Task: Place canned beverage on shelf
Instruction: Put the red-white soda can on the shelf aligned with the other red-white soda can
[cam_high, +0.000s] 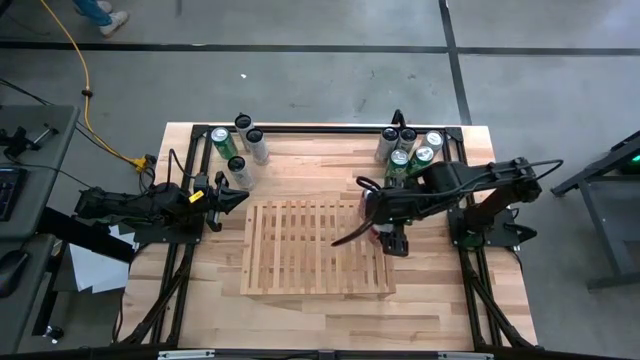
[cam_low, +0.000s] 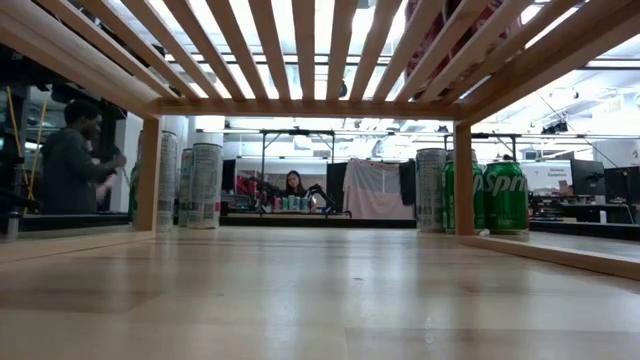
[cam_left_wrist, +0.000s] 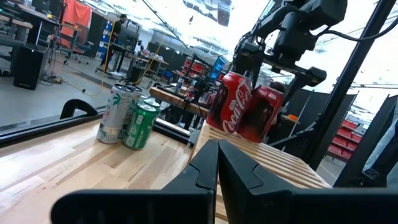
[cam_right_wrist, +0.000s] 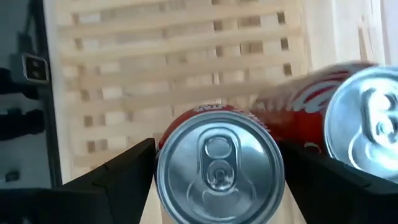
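Observation:
The slatted light-wood shelf (cam_high: 318, 247) stands mid-table. Two red cola cans (cam_left_wrist: 233, 102) (cam_left_wrist: 264, 112) stand upright on its right edge, side by side. My right gripper (cam_high: 390, 232) hangs over them, pointing steeply down, open. Its fingers (cam_right_wrist: 124, 171) flank the rim of the can (cam_right_wrist: 219, 165) nearer the shelf's middle, and I see no hold on it. The other red can (cam_right_wrist: 367, 124) stands just beside that one. My left gripper (cam_left_wrist: 217, 168) waits shut and empty near the table's left edge (cam_high: 235, 195).
Silver and green cans stand grouped at the far left (cam_high: 238, 145) and far right (cam_high: 410, 148) of the table. The low view looks under the shelf's slats (cam_low: 300, 50), past its legs (cam_low: 463, 180). People are in the room beyond.

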